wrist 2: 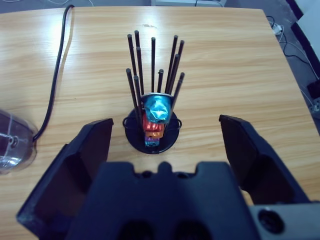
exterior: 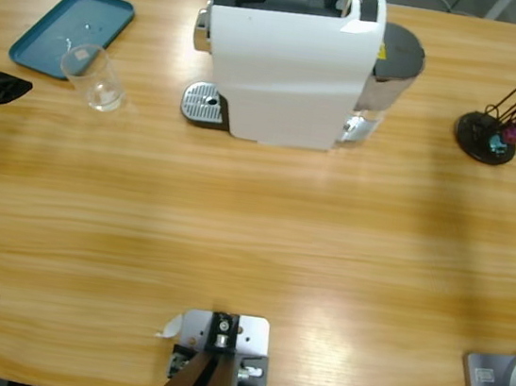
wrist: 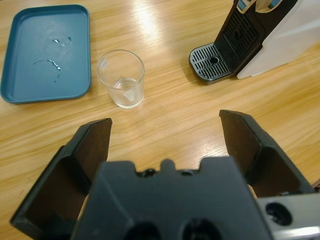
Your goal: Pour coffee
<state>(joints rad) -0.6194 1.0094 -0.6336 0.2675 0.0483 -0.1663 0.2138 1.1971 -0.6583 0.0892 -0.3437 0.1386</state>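
Clear plastic cup [wrist: 121, 79] stands upright near the table's [exterior: 252, 240] far-left corner, just beside the teal tray [wrist: 46, 52] and left of the coffee machine's [exterior: 290, 59] drip grate [wrist: 212, 61]; only the left wrist view shows droplets on the tray and the left gripper [wrist: 165, 132] with jaws spread wide, holding nothing. High view cuts that gripper to a black tip at the left edge. Right gripper [wrist 2: 165, 132], wide open and empty, faces the capsule rack [wrist 2: 152, 107], whose lower capsules show below the blue one [wrist 2: 159, 109].

Clear cup [wrist: 121, 79] and white coffee machine [exterior: 289, 64], both upright
Cup stands empty between the teal tray [wrist: 30, 75] and the machine's drip grate [wrist: 214, 61].
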